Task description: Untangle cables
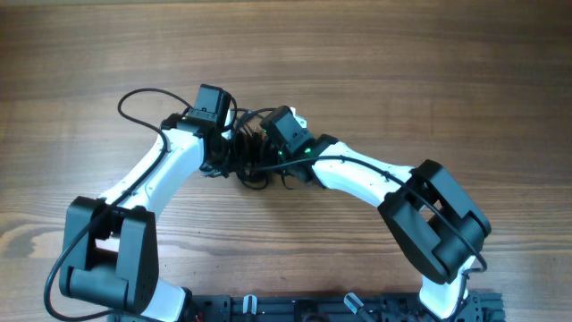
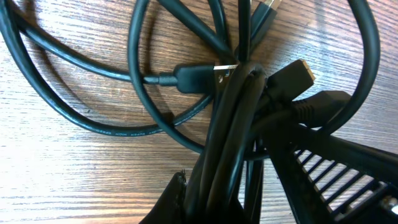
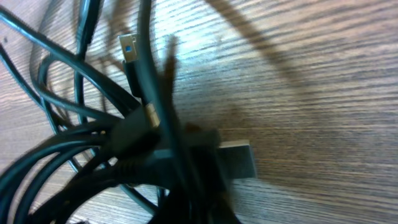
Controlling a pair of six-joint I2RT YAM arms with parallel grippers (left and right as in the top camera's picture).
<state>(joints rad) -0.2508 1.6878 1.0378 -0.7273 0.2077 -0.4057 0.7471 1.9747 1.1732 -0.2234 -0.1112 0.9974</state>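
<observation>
While cables (image 2: pixel 112 127) lie knotted, none freed, we list: left hand (image 1: pixel 223 148) clamped on strands; right hand (image 1: pixel 268 148) closed, hold unclear.

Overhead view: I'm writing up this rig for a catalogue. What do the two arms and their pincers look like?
Left arm and right arm: white links between bulky black joint housings, a thin black cable running along each. A green light glows near the right wrist. Left pincer and right pincer are black.
</observation>
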